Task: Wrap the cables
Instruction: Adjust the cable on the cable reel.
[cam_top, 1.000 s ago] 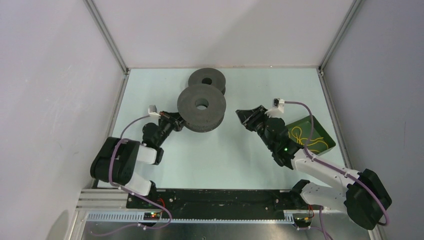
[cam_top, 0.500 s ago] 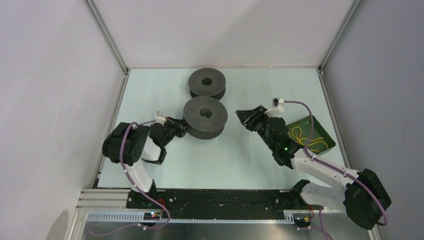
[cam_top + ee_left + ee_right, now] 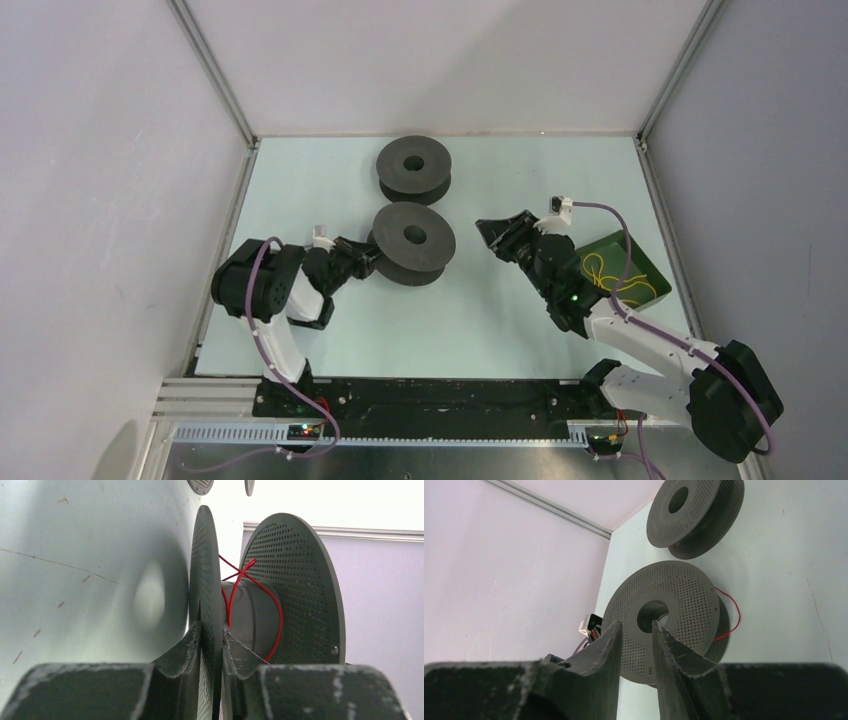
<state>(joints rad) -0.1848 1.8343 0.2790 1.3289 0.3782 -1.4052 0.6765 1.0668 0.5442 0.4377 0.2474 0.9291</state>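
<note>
Red cable [image 3: 235,590] is wound loosely round the core of the near dark grey spool [image 3: 412,243], and a loop of it [image 3: 731,622] hangs out on the far side. The spool is tilted, its left side off the table. My left gripper [image 3: 365,258] reaches it from the left, its jaws [image 3: 211,626] close on either side of the lower flange; whether they still press it is unclear. My right gripper [image 3: 490,238] hovers to the spool's right, open and empty [image 3: 636,622]. The yellow cable [image 3: 598,270] lies coiled in the green bin [image 3: 645,262].
A second dark grey spool [image 3: 414,168] lies behind the near one, toward the back wall. The green bin stands at the right edge, beside the right arm. White walls enclose the table on three sides.
The near spool has come down from its raised position and shifted slightly right and toward me. The left arm has lowered with it. The right arm has barely moved.
</note>
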